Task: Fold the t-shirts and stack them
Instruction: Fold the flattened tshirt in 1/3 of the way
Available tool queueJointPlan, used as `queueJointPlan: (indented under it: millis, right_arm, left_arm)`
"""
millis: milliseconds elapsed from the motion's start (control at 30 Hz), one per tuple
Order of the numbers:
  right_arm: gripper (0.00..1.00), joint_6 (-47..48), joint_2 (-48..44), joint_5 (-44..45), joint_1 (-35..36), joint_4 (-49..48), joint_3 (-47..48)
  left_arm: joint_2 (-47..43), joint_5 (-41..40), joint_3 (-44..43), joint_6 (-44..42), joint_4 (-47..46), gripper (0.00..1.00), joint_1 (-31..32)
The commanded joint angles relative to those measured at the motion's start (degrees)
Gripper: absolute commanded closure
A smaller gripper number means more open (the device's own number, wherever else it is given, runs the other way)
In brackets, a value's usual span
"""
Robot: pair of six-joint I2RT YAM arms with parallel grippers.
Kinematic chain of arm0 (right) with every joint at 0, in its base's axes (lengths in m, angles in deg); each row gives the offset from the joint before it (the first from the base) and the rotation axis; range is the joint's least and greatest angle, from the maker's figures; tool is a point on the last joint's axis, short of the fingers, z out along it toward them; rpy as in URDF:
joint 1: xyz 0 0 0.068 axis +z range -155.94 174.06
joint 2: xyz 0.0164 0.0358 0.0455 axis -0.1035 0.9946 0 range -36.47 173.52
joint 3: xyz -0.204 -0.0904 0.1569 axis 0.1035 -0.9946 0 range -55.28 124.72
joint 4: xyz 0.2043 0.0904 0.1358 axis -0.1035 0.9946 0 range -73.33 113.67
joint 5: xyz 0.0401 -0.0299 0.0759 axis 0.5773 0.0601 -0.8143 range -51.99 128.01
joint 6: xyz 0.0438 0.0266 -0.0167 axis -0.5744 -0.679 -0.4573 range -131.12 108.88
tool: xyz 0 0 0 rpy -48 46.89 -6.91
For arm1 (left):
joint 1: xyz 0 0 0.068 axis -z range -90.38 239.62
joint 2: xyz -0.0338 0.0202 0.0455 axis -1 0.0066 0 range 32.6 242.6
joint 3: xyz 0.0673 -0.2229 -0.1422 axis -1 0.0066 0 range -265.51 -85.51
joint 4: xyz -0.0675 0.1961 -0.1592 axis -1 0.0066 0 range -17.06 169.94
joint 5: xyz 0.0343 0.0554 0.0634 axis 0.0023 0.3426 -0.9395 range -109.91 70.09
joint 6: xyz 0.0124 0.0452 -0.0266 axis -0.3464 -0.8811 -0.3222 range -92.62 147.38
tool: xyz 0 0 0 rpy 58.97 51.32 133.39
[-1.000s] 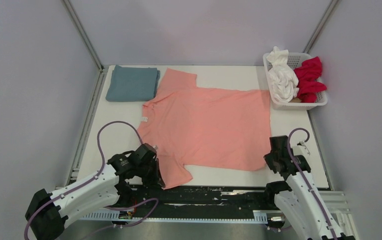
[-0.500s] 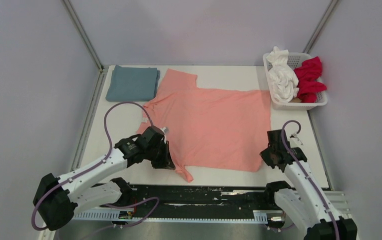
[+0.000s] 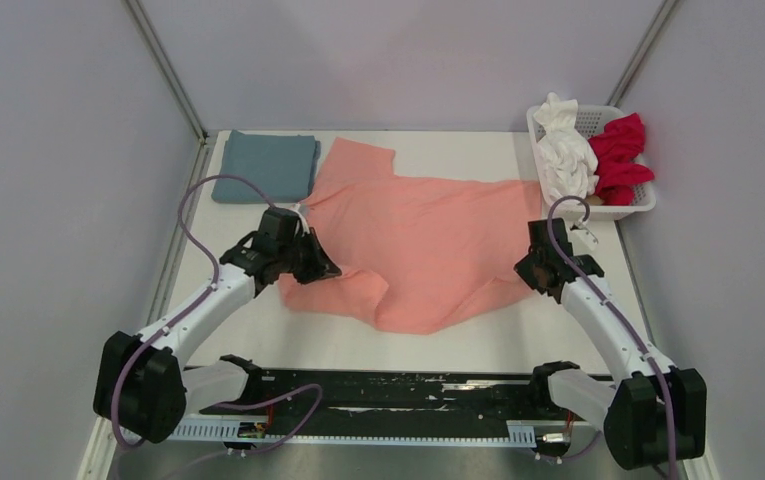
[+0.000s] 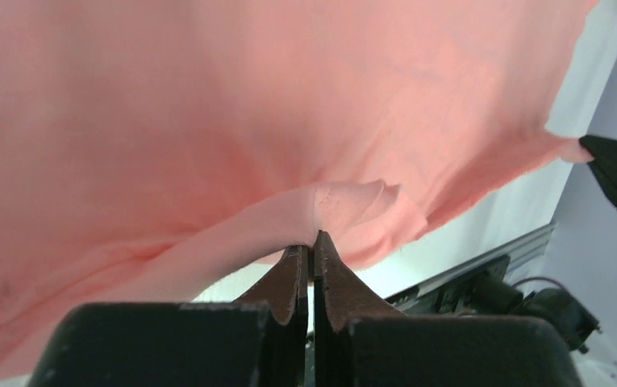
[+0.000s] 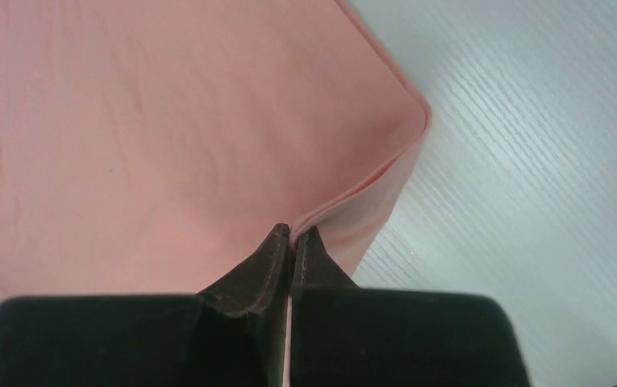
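Beside the white lattice basket (image 3: pixel 598 210), which sits at the far corner of the worktop (image 3: pixel 458 345) on your right arm's side, you have the salmon-pink t-shirt (image 3: pixel 428 240). It is spread across the middle of the worktop, and its far corner reaches almost to the basket's wall. The half of the shirt level with the basket lies flat. The half nearer your arms is rumpled and sags to a blunt point.

Your right claw (image 3: pixel 536 270) is just in front of the basket. Its wrist view shows the fingers pressed together on a folded corner of the pink fabric (image 5: pixel 293 234).

Your left claw (image 3: pixel 323 265) is well apart from the basket, on the shirt's opposite side. It is likewise pinching a puckered fold of the same shirt (image 4: pixel 311 242), and the cloth drapes away from the tips.

Inside the basket, a crumpled white t-shirt (image 3: pixel 565 160) fills the side toward the pink shirt. A crimson t-shirt (image 3: pixel 620 160) fills the outer side and spills over the rim.

A dusty blue-grey t-shirt (image 3: pixel 266 166) lies folded flat at the far corner opposite the basket. It is just beside the pink shirt's far sleeve.
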Motion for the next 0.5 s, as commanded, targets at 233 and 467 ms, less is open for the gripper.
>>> queueJointPlan:
  millis: [233, 467]
  right_arm:
    - [1.0, 2.18, 6.12, 11.25, -0.65, -4.7, 7.95]
    - [1.0, 2.61, 7.95, 12.85, -1.34, -6.22, 9.55]
  left_arm:
    - [5.77, -1.06, -8.6, -4.7, -6.23, 1.0, -9.36]
    - [7.19, -2.47, -11.26, -7.04, -7.23, 1.0, -11.26]
